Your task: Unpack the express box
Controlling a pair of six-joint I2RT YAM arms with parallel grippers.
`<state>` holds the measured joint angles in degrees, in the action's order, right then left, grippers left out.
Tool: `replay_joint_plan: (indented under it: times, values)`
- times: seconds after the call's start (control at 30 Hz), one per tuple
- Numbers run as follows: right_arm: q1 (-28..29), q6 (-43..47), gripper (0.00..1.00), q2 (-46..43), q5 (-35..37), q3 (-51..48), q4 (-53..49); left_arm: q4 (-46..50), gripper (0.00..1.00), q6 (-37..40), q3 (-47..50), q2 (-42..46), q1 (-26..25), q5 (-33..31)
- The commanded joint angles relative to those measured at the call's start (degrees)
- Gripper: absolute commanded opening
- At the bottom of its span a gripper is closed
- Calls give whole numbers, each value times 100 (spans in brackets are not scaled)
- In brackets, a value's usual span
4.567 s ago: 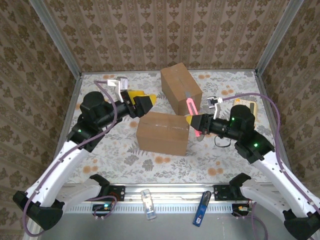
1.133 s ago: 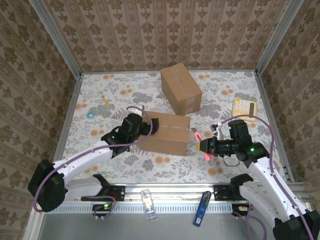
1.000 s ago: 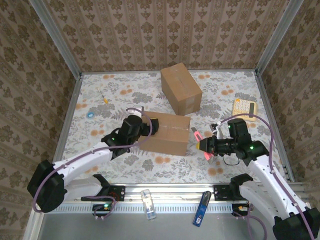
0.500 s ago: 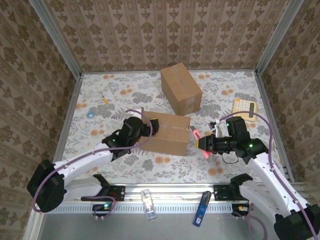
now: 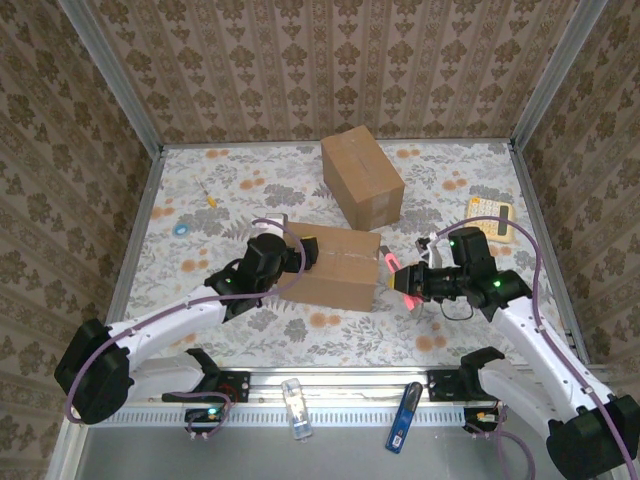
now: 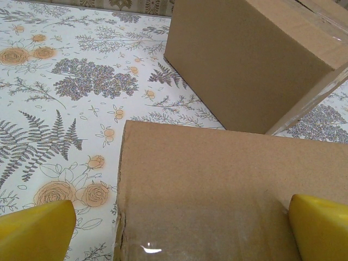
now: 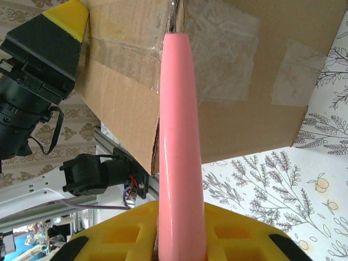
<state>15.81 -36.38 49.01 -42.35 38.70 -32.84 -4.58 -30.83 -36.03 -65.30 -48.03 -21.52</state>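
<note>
Brown taped cardboard express box (image 5: 330,268) lies at table (image 5: 230,180) centre. Left jaws stand spread astride its 9 o'clock end. Right jaws pinch a pink tapered tool (image 7: 179,136) near its 3 o'clock end.

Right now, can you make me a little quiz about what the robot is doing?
1. True or false: the left gripper is shut.
2. What does the right gripper hold? A calculator, B pink tool, C nothing.
3. How many boxes do you count?
Key: 1 false, it is open. 2 B. 3 two: near box, far box.
</note>
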Motion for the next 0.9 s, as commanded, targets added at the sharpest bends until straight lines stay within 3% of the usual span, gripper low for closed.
replay_joint_plan:
  times: [0.0, 0.47, 0.87]
  values:
    - [42, 17, 0, 43, 42, 174, 159, 669, 100, 95, 131, -220, -47, -89]
    - [36, 34, 0, -83, 343, 173, -30, 669, 100, 94, 131, -219, -40, -92]
    - [41, -55, 0, 30, -7, 84, 174, 655, 100, 73, 149, -220, -44, -89]
